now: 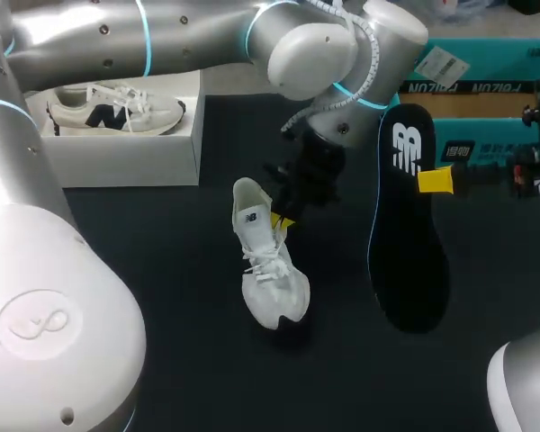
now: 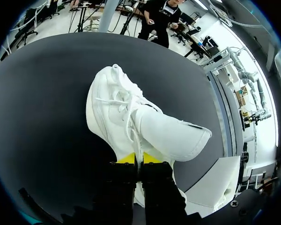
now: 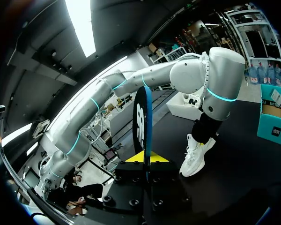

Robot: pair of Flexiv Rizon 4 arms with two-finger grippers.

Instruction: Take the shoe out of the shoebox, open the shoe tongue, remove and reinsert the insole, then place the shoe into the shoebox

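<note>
The white lace-up sneaker sits mid-desk, toe toward 6 o'clock and heel toward 12. The left pincer is pressed together on a thin white edge at the shoe's mouth. I cannot tell whether that edge is tongue or collar.

At 3 o'clock from the sneaker, well apart from it, the black foam insole with a blue rim is pinched near its heel end by the right pincer. At 10 o'clock stands the white cardboard shoebox, with a cream-and-navy sneaker inside.

The insole is out, so I judge putting it back to be the step in hand. The left pincer's job is to hold the mouth wide and the shoe steady on the dark desk. The right should bring the insole's toe end to the opening at a shallow angle and slide it under the tongue. It should let go only once the heel end is seated. The long free end may flex or snag on the laces.
</note>
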